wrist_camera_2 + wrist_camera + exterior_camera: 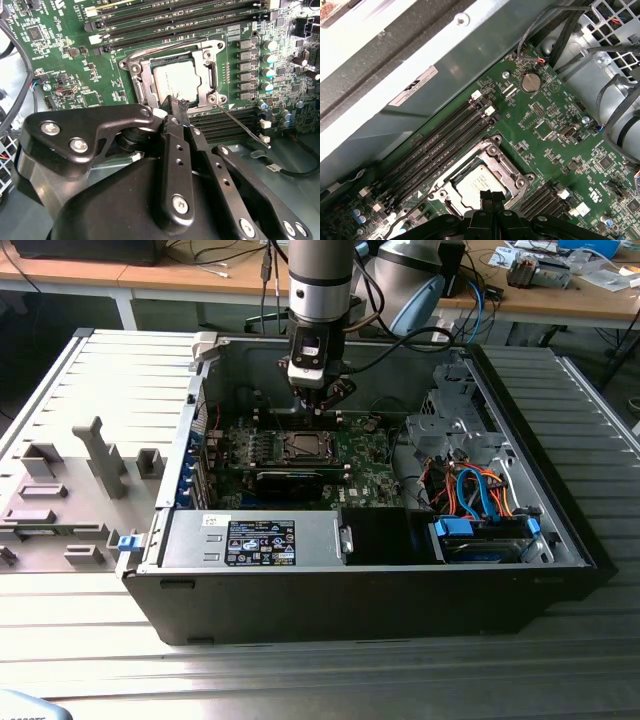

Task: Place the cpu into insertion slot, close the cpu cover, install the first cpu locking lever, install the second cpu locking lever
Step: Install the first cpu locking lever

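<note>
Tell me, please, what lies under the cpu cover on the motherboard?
Through the window of the cpu cover, the cpu shows its silver top, seated below. The insertion slot beneath is hidden by the chip and the frame. The gripper hides one edge of the cover.

One open computer case on one ribbed metal tabletop. One green motherboard. One cpu. One cpu cover. Two thin locking levers. Eight long black memory slots. One coin cell battery. One labelled grey metal box. One robot arm. One gripper, two jaws.
</note>
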Available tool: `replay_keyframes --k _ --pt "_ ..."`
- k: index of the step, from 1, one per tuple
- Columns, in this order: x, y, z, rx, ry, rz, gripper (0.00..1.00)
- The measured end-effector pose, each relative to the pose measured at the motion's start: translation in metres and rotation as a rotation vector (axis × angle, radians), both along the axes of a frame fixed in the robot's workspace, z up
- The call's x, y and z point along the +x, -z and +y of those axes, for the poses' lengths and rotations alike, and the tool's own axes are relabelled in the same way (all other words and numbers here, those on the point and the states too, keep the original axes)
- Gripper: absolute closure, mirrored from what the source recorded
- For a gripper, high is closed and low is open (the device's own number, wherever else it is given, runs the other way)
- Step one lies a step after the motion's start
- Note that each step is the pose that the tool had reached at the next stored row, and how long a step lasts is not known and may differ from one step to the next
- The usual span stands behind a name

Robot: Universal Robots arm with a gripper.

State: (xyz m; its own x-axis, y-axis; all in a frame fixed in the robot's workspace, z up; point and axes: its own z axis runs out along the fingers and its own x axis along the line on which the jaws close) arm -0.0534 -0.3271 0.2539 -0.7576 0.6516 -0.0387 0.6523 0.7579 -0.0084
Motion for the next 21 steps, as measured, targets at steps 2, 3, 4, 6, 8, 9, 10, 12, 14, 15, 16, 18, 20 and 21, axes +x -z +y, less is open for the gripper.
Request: replay_keyframes --k 2,3,4,6,8,9,10,12,14,15,16,18,20,21 --pt "0.0000 0.0000 0.0000 0.0000 -0.003 0.0001 0.89" --pt "0.0000 0.0000 0.0000 0.0000 -0.004 0.0001 0.89" --pt "0.0000 0.0000 0.0000 0.0000 -0.007 0.0000 0.89" --pt "0.0000 0.0000 0.0000 0.0000 -0.013 0.0001 0.89" --pt "0.0000 0.0000 0.0000 0.0000 -0.016 0.0000 0.89" --pt "0.0000 0.0000 0.0000 0.0000 -0.018 0.0000 0.89" --pt "0.0000 0.0000 0.0000 0.0000 -0.020 0.0000 0.89" --pt "0.0000 0.0000 0.0000 0.0000 -0.023 0.0001 0.89" --pt "0.0000 0.0000 0.0000 0.0000 -0.027 0.0000 0.89" --pt "0.0000 0.0000 0.0000 0.0000 -0.028 0.0000 0.89" --pt "0.0000 0.0000 0.0000 0.0000 -0.030 0.0000 0.89" --pt "0.0000 0.0000 0.0000 0.0000 -0.033 0.0001 0.89" --pt "0.0000 0.0000 0.0000 0.0000 -0.036 0.0000 0.89" --pt "0.0000 0.0000 0.0000 0.0000 -0.037 0.0001 0.89"
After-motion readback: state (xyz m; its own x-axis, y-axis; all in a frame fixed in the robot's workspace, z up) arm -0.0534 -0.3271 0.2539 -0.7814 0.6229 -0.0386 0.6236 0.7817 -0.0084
